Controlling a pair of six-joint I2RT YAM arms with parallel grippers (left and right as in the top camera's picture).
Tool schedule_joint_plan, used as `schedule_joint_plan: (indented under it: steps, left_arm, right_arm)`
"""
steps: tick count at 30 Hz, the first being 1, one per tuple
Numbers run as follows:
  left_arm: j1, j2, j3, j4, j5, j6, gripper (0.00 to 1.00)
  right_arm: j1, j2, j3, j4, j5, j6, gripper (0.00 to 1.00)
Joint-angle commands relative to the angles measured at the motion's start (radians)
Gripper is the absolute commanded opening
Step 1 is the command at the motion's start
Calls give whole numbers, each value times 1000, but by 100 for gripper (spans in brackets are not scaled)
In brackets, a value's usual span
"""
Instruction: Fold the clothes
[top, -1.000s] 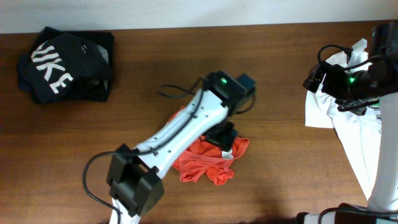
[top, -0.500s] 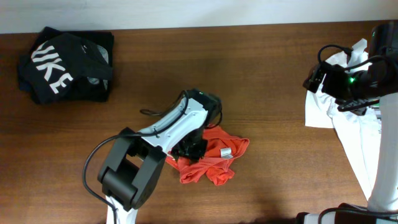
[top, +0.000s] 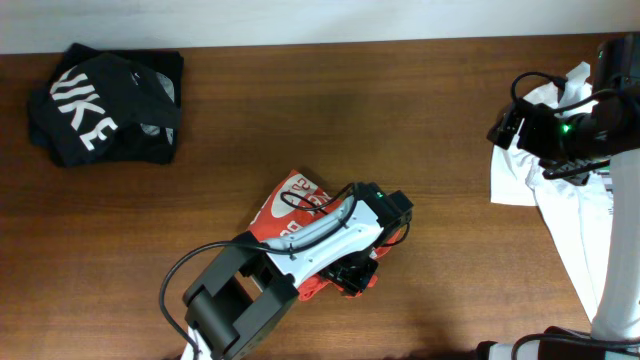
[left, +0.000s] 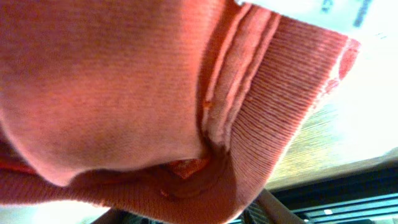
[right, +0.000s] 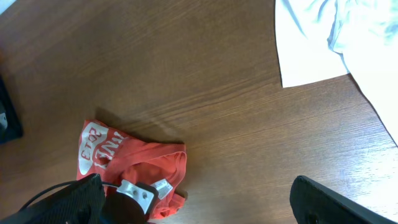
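The red-orange T-shirt (top: 288, 203) lies in a rumpled heap near the front middle of the table (top: 420, 110), white lettering up. The left gripper (top: 352, 273) is down on its near edge, but cloth fills the left wrist view, so I cannot tell whether those jaws grip it. The right gripper (right: 196, 190) hangs with fingers apart, holding nothing, over by the white T-shirt (top: 565, 215), which sprawls unfolded at the right edge. The black T-shirt (top: 100, 105) sits bundled in the far left corner. To my eye, the folding has barely begun.

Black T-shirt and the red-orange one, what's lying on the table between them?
Nothing: the overhead view shows only bare wooden table between the black T-shirt and the red-orange T-shirt.
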Motion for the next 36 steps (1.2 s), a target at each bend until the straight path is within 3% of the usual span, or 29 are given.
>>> schedule_joint_plan:
  steps: [1, 2, 3, 4, 10, 20, 21, 23, 25, 28, 30, 31, 33, 35, 36]
  left_arm:
    - [-2, -7, -3, 2, -11, 5, 32]
    - [-2, -7, -3, 3, -37, 4, 25]
    - [-2, -7, -3, 6, -63, 4, 9]
    - [-2, -7, -3, 9, -68, 5, 1]
    - [-3, -31, -1, -93, 55, 5, 0]
    - [-176, -55, -3, 55, 233, 4, 1]
    - [-192, -55, -3, 63, 243, 4, 2]
    - [-203, -55, -3, 56, 243, 4, 38]
    - [-202, -55, 29, 4, 243, 4, 40]
    - [-202, -55, 211, -129, 200, 5, 38]
    - [-166, -55, 381, -230, 5, 4, 41]
    - [-124, -55, 407, -252, -38, 4, 53]
    - [-1, -55, 393, -275, -103, 4, 62]
    - [140, -55, 360, -256, -118, 5, 57]
    - [192, -55, 330, -224, -117, 5, 49]
  right_arm:
    - [-4, -4, 12, 0, -2, -10, 99]
    - [-4, -4, 13, 0, -2, -10, 99]
    - [-4, -4, 12, 0, -2, -10, 99]
    - [-4, -4, 12, 0, -2, -10, 99]
    - [-4, -4, 13, 0, -2, -10, 99]
    - [-4, -4, 12, 0, -2, -10, 99]
    - [-4, -4, 12, 0, -2, -10, 99]
    - [-4, -4, 12, 0, -2, -10, 99]
    - [-4, -4, 13, 0, -2, -10, 99]
    - [-4, -4, 12, 0, -2, -10, 99]
    - [-4, -4, 12, 0, -2, -10, 99]
    - [-4, -4, 13, 0, -2, -10, 99]
    - [-4, -4, 12, 0, -2, -10, 99]
    - [-4, -4, 12, 0, -2, -10, 99]
    - [-4, -4, 12, 0, -2, -10, 99]
